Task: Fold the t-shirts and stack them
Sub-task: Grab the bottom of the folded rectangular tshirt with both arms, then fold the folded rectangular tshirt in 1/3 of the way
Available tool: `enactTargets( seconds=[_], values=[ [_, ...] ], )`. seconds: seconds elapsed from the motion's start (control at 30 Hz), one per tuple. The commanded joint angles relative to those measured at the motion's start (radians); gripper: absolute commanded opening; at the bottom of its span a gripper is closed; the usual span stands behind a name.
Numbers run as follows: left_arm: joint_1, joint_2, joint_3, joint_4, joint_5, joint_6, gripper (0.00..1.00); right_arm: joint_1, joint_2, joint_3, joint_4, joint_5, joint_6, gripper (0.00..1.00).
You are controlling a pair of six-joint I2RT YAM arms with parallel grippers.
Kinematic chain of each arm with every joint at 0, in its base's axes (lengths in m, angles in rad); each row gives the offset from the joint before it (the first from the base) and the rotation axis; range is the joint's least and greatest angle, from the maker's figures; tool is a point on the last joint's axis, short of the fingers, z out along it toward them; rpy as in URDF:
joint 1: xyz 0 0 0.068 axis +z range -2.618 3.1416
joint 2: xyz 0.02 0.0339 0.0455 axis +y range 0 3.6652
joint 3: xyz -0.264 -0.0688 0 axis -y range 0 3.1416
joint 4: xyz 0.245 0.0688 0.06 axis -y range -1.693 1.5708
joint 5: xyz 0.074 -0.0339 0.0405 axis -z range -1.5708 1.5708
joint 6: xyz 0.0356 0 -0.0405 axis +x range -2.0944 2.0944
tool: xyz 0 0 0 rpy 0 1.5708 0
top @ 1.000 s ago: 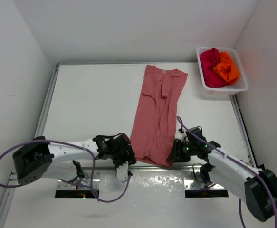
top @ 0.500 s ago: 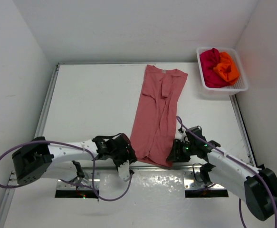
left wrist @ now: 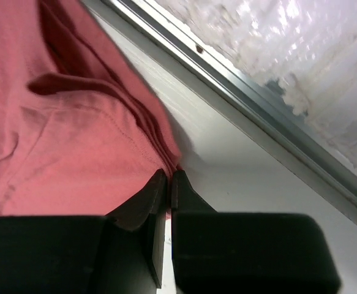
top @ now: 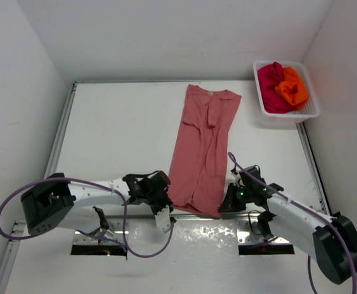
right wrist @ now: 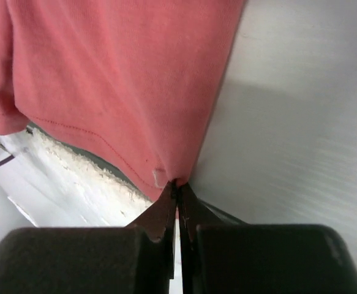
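Down at the near edge of the table [top: 117, 141], both claws are clamped tight. The left gripper [left wrist: 171, 176] pinches the near-left hem corner of the salmon-pink t-shirt [top: 202, 147], jaws pressed together on the cloth's edge. The right gripper [right wrist: 177, 185] bites the near-right hem corner, its tips squeezed on a small fold of fabric. Between them the hem lies along the table's near edge, just by the metal rail [left wrist: 245, 104]. The shirt runs as a long, narrow, wrinkled strip toward the far edge, collar at the far end. In the far right corner sits the white basket [top: 275, 115], with the crimson t-shirt [top: 270, 82] and orange t-shirt [top: 293, 89] bunched inside, touching.
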Motion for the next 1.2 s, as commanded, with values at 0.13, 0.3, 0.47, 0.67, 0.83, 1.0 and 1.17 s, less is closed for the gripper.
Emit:
enactTargets(
  seconds=[0.13, 0.3, 0.47, 0.67, 0.83, 1.0, 1.17],
  values=[
    [-0.065, -0.025, 0.104, 0.021, 0.159, -0.224, 0.0, -0.004, -0.078, 0.05, -0.386, 0.264, 0.022, 0.0],
    [-0.14, -0.02, 0.104, 0.033, 0.176, -0.278, 0.0, -0.007, -0.177, 0.081, -0.503, 0.29, 0.086, 0.0],
    [-0.13, -0.051, 0.124, 0.022, 0.138, -0.422, 0.0, -0.007, -0.188, 0.2, -0.507, 0.299, 0.064, 0.0],
    [0.024, -0.036, 0.265, -0.054, 0.189, -0.536, 0.0, -0.036, 0.001, 0.415, -0.452, 0.383, -0.017, 0.0],
    [0.142, 0.035, 0.372, -0.073, 0.195, -0.598, 0.0, -0.122, 0.093, 0.483, -0.361, 0.396, -0.056, 0.0],
    [0.266, 0.148, 0.529, -0.08, 0.239, -0.663, 0.0, -0.178, 0.231, 0.596, -0.263, 0.392, -0.086, 0.0],
    [0.352, 0.349, 0.768, -0.168, 0.233, -0.675, 0.0, -0.235, 0.391, 0.716, -0.157, 0.395, -0.117, 0.0]
  ],
)
